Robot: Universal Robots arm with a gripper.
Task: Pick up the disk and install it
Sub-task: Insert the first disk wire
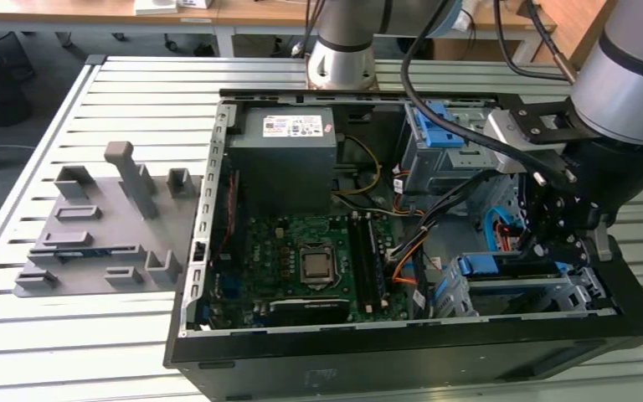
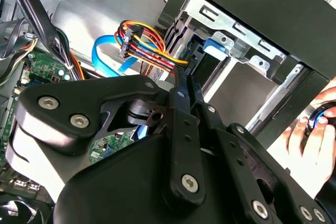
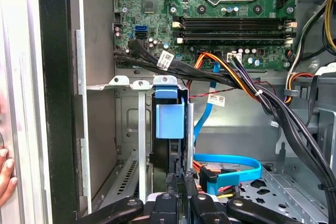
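Observation:
The disk (image 3: 169, 118) sits on edge in the metal drive cage (image 3: 131, 129) at the lower corner of the open computer case, with its blue end handle facing the motherboard. In the exterior view its blue handle (image 1: 491, 266) shows in the cage near the case's front, on the exterior view's right. My gripper (image 3: 182, 178) hangs right over the disk's other end. Its black fingers (image 2: 181, 90) are drawn together, most likely on the disk's edge. In the second wrist view the tips point at the cage slot and the blue handle (image 2: 215, 45).
Bundled black, orange and yellow cables (image 3: 247, 85) and a blue flat cable (image 3: 231, 163) run close by the cage. A person's hand (image 2: 315, 124) rests at the case's outer wall. The motherboard (image 1: 311, 260), a grey power supply (image 1: 288, 155) and a grey fixture plate (image 1: 98, 226) lie on the exterior view's left.

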